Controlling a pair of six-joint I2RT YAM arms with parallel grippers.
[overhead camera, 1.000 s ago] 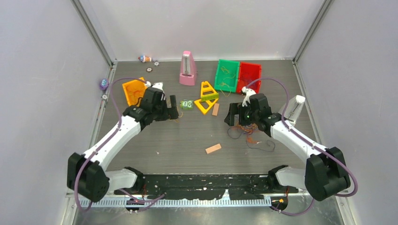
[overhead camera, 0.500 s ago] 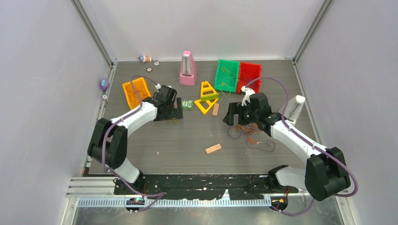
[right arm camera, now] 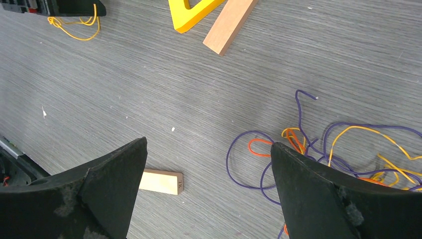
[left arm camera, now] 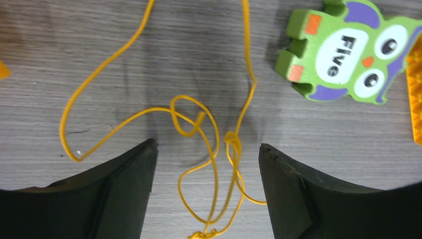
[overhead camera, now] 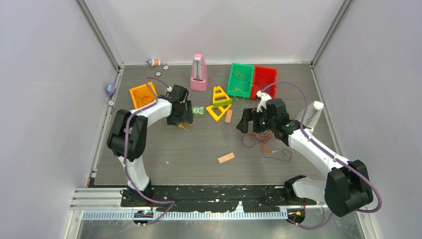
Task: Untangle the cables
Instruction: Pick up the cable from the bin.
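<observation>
From above, you see the tangle (overhead camera: 266,142) right of centre, just beside the right pincer (overhead camera: 247,122). One yellow strand (overhead camera: 185,125) lies well apart from it, under the left pincer (overhead camera: 180,118).

At the left wrist, the jaws stand wide and this strand, with its small knot, lies between them, not gripped. It looks light and floppy, so I think you should take it beside the knot.

At the right wrist, the jaws stand wide and empty. The tangle lies beside one finger, partly hidden by it.
</observation>
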